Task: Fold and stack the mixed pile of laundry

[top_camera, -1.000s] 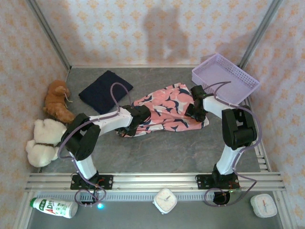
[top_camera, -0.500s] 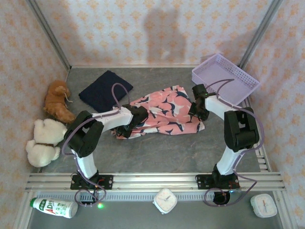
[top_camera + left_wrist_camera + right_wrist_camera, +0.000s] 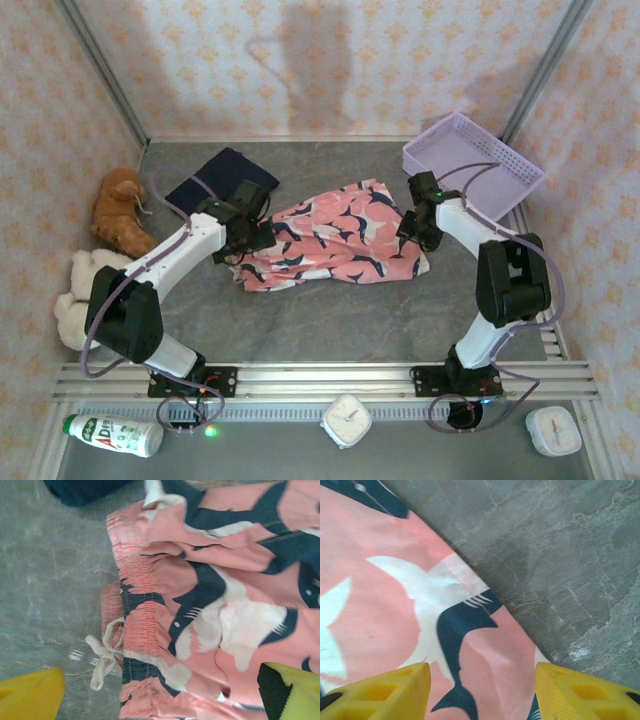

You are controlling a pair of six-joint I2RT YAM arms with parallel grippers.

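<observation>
The salmon-pink shark-print shorts (image 3: 335, 235) lie spread in the middle of the table. Their gathered waistband (image 3: 137, 625) and white drawstring (image 3: 102, 655) point left. A folded dark navy garment (image 3: 215, 172) lies behind them to the left, and its edge (image 3: 80, 489) shows in the left wrist view. My left gripper (image 3: 248, 232) hovers over the waistband end, open wide (image 3: 160, 700), holding nothing. My right gripper (image 3: 416, 230) is at the shorts' right edge. Its yellow fingers (image 3: 385, 690) stand apart over flat cloth (image 3: 485, 645), so it is open.
A lavender lattice basket (image 3: 472, 160) stands at the back right. A brown plush (image 3: 120, 212) and a cream plush (image 3: 85, 292) lie along the left wall. The metal rail (image 3: 320, 378) runs along the near edge, with a bottle (image 3: 115, 435) and two small clocks (image 3: 347, 420) beyond.
My left gripper has opened, let go of the waistband and risen. The shorts slid slightly to the left. The right gripper has stayed near the right edge.
</observation>
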